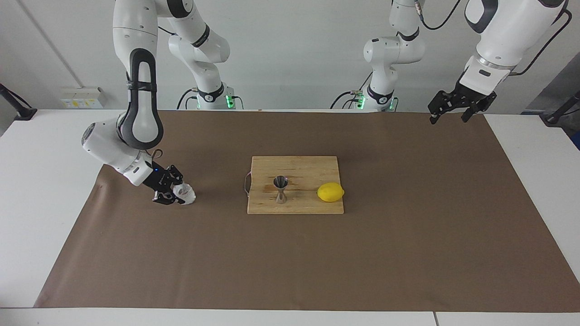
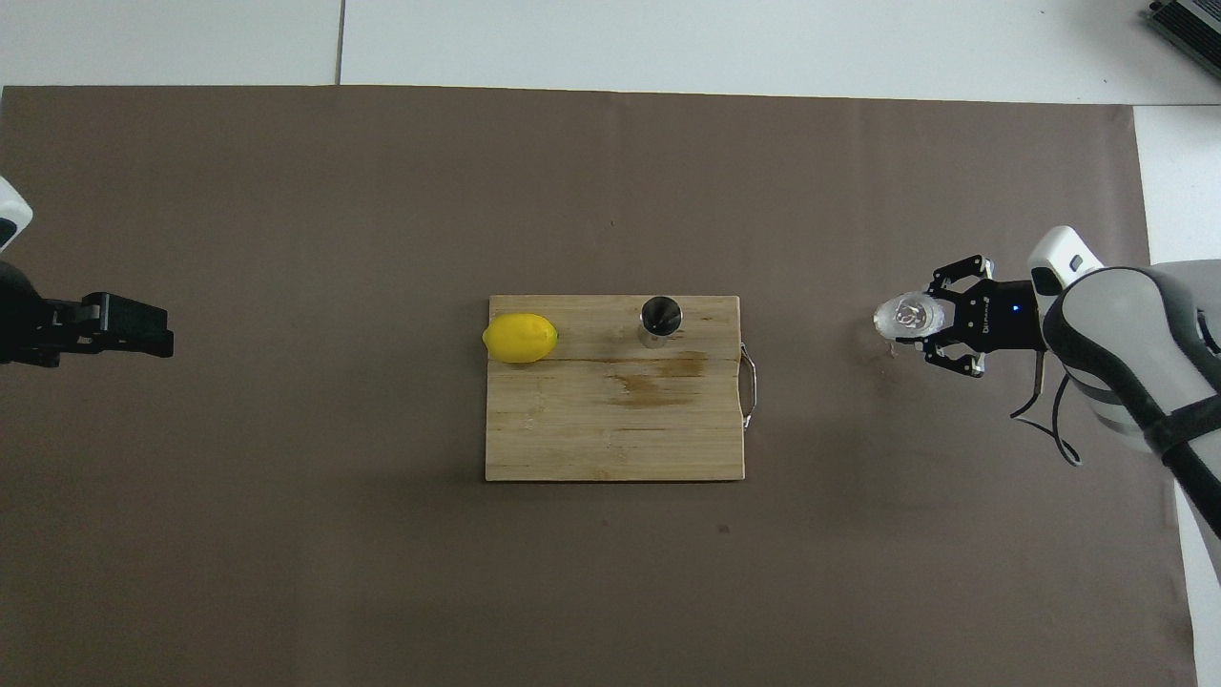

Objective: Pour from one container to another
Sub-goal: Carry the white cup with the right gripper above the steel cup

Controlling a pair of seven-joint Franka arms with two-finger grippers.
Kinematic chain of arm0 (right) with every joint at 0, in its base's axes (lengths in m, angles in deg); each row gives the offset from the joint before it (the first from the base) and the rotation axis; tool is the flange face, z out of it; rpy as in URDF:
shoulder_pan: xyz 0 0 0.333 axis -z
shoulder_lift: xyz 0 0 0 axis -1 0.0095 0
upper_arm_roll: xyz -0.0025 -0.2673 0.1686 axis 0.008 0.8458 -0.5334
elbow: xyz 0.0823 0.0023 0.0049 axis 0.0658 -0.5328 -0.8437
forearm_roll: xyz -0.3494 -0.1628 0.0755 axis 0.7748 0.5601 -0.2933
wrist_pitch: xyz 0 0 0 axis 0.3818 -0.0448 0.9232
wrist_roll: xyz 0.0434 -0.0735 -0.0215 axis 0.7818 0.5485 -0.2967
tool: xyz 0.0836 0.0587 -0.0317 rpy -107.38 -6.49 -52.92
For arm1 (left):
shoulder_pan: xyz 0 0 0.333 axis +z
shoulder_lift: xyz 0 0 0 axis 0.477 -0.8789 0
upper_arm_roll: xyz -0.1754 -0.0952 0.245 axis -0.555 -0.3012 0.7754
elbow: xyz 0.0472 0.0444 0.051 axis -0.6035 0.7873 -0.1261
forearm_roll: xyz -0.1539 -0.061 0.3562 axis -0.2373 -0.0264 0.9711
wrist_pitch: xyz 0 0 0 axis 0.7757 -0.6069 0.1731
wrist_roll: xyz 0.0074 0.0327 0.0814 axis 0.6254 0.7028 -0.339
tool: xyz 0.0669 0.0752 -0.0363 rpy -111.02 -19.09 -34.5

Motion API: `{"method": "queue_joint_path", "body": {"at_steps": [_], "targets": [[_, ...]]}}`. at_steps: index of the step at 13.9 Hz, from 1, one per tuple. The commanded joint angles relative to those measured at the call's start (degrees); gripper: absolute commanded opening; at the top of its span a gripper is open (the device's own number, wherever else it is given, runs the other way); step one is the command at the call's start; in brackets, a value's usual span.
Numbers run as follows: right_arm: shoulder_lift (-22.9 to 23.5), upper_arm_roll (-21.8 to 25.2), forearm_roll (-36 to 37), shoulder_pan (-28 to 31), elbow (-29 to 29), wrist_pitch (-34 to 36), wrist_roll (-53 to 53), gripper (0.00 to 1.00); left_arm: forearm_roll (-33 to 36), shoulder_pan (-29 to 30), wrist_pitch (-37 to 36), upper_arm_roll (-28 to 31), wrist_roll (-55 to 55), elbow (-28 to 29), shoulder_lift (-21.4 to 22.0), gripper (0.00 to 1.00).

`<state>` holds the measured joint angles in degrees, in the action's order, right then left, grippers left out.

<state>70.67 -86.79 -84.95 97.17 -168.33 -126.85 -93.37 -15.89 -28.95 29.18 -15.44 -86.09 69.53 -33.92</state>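
I have the left claw parked up in the air over the left arm's end of the worktop, about midway between the front and back of the brown mat; its fingers stand wide apart with nothing between them, and that arm is waiting. Down at the right arm's end, my right claw is low over the mat with its fingers closed in on the glass cup; I cannot tell if its base is touching the mat. The cup reads upright from above, mouth up. In the middle of the mat lies the wooden cutting board. The steel jigger stands upright on it, and the lemon lies beside the jigger, toward the left arm's end, on the board.
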Motion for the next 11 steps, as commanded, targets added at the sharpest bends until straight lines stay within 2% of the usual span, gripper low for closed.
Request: {"method": "queue_joint_path", "body": {"at_steps": [1, 7, 11], "targets": [[-3.4, -0.3, 0.7, -2.8, -0.6, 0.7, 8.6, 0.00, 0.9, -0.1, -0.7, 0.1, -0.1, 0.5, 0.9, 1.00], [-6.2, -0.3, 12.1, -12.1, 1.2, -1.9, 31.9, 0.00, 0.9, -0.1, -0.7, 0.1, -0.1, 0.5, 0.9, 1.00], [-5.1, -0.4, 26.0, -19.5, 7.9, -1.3, 50.4, 0.00, 0.9, -0.1, -0.7, 0.1, -0.1, 0.5, 0.9, 1.00]]}}
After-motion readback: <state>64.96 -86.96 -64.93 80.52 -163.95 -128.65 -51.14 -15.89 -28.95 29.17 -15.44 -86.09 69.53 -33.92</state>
